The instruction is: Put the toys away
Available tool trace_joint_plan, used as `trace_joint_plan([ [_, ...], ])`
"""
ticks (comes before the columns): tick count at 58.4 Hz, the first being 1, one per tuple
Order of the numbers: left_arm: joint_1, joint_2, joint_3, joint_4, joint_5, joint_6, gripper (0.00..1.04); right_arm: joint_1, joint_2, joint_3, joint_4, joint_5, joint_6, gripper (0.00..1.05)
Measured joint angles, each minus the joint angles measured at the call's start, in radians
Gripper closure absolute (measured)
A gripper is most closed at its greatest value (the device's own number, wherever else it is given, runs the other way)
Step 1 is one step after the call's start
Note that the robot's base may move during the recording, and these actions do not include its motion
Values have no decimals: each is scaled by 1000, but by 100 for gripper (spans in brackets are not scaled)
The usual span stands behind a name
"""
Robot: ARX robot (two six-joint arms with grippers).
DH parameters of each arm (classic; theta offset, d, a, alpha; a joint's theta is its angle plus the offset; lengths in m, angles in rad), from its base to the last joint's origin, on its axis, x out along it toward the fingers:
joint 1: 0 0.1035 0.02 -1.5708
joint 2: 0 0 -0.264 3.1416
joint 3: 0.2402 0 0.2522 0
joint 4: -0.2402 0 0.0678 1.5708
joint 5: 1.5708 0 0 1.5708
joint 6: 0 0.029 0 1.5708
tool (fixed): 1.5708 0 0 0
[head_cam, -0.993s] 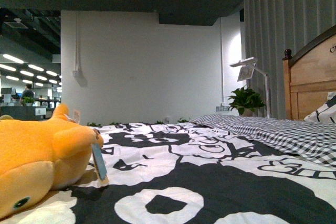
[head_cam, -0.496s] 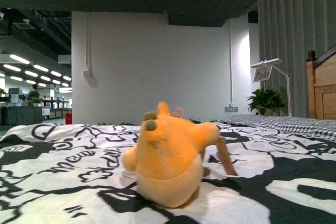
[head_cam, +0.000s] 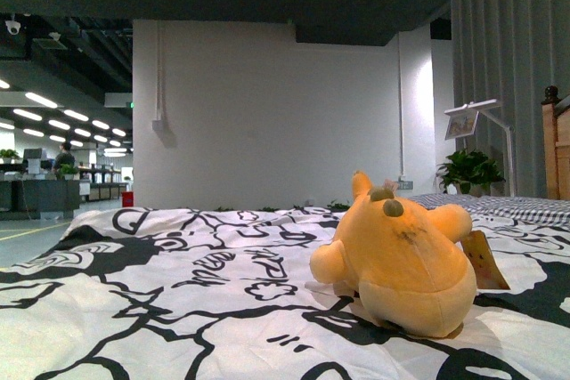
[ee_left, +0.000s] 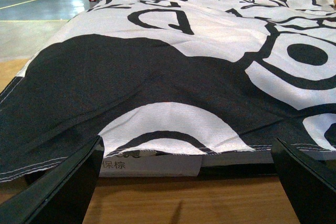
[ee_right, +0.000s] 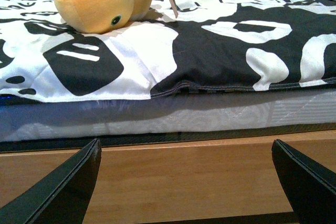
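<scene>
Only one plush toy [head_cam: 401,264] here, an orange-yellow guy lying on the black-and-white quilt [head_cam: 178,309], up ahead of the right gripper [ee_right: 185,142] and well apart from it. Two grippers total: that one and the left gripper [ee_left: 186,141] both have their fingers spread wide, gripping nothing.

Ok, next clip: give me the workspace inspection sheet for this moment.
Surface: black-and-white patterned duvet on a mattress, wooden bed frame below.
Job's things: orange-yellow plush toy lying on the duvet, paper tag attached; not grasped.
Clutter: nothing seen.
Claws: left claw open, empty, at the duvet's edge; right claw open, empty, low at the bed frame, plush toy beyond it.
Cables: nothing seen.
Surroundings: white wall, grey curtain, potted plant, lamp, lit office hall beyond.
</scene>
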Motion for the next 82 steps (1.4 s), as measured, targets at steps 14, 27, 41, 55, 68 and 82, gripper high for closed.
trace_joint_plan([
  [14, 0, 0, 0, 0, 0, 0, 6, 51, 44, 5, -18, 142, 37, 7],
  [27, 0, 0, 0, 0, 0, 0, 6, 171, 404, 51, 296, 270, 99, 7],
  [41, 0, 0, 0, 0, 0, 0, 6, 186, 832, 224, 624, 220, 108, 7],
  [55, 0, 0, 0, 0, 0, 0, 6, 282, 1056, 380, 776, 299, 55, 7],
  [68, 0, 0, 0, 0, 0, 0, 6, 392, 1229, 518, 888, 413, -47, 7],
  [82, 0, 0, 0, 0, 0, 0, 6, 499, 1389, 666, 997, 534, -230, 7],
])
